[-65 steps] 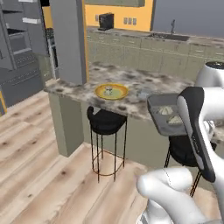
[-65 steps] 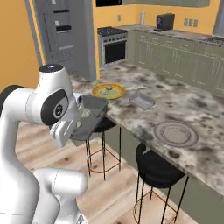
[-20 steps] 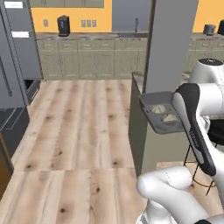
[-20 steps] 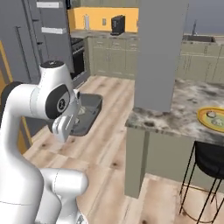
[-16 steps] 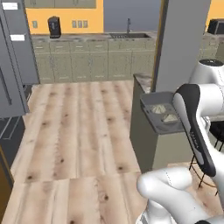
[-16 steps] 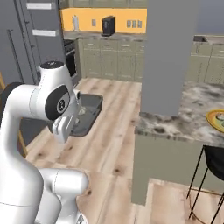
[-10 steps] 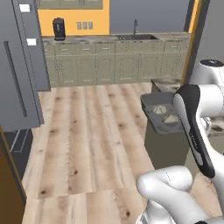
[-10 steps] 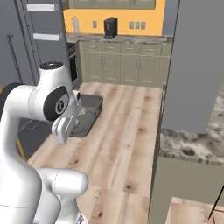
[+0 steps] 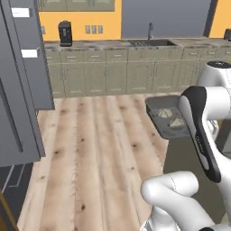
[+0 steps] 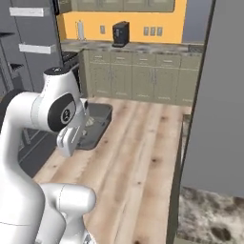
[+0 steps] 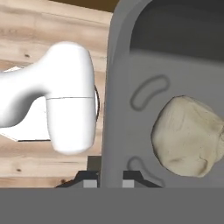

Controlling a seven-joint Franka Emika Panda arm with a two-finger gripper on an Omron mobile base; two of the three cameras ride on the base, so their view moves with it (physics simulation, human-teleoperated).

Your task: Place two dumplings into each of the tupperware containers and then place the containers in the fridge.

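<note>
Tupperware container [image 9: 168, 115] hangs in the air in front of the arm, level, carried over the wood floor [image 9: 94, 149]; two dumplings [image 9: 171, 117] lie inside it. In the hand view the gripper [image 11: 109, 177] is narrowed onto the container's near rim, one dark fingertip on each side of the grey wall, and one dumpling sits just to the right of that wall. From the right base view the container [image 10: 97, 122] shows as a dark tray partly hidden behind the white arm, so its contents are hard to make out there.

At the far wall runs a row of beige cabinets [image 9: 117, 72] under a stone counter with a sink tap [image 9: 150, 30] and a black coffee machine [image 9: 65, 33]. On the left stands the tall grey fridge [image 9: 20, 90], well apart from the container, with a darker open space at the lower left that may be its inside. On the right of the right base view a grey pillar [image 10: 217, 105] rises beside the speckled island counter [image 10: 209, 219].

Compared with half a second ago, the whole scene has slid across both base views: the camera has turned, the fridge now takes more of the left side, and the container sits in the same place relative to the arm.
</note>
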